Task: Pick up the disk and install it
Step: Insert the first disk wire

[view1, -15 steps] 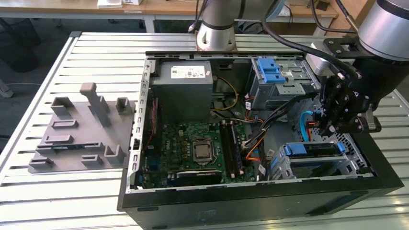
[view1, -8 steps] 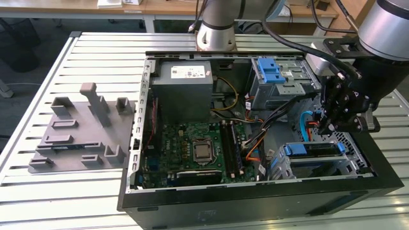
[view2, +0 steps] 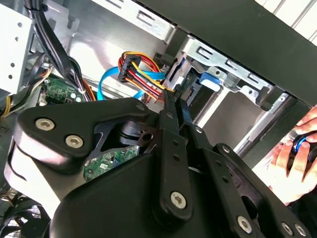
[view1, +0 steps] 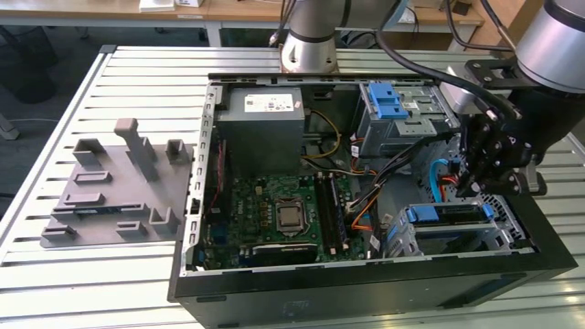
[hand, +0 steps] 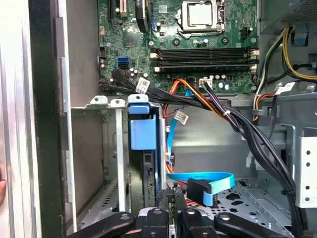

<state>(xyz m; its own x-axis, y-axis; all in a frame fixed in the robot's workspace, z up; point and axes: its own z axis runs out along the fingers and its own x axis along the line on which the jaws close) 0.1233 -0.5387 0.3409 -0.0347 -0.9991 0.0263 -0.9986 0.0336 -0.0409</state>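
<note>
Your gripper hangs inside the open computer case, above the drive cage at the case's front corner on the exterior view's right. In the second wrist view its fingers look pressed together with nothing between them, tips close to the bundle of power wires.

The disk already stands on edge in that cage, its blue rail tab uppermost and a blue data cable curling just beside it. I judge it dense and rigid for its size: metal body, smooth faces, sensitive to knocks. The plastic side rails should flex a little, so take it across the narrow edges by the rails.

Most of the disk is sunk between the cage walls; you cannot read its label or see whether it is fully seated or cabled. A person's hand shows beyond the case wall.
</note>
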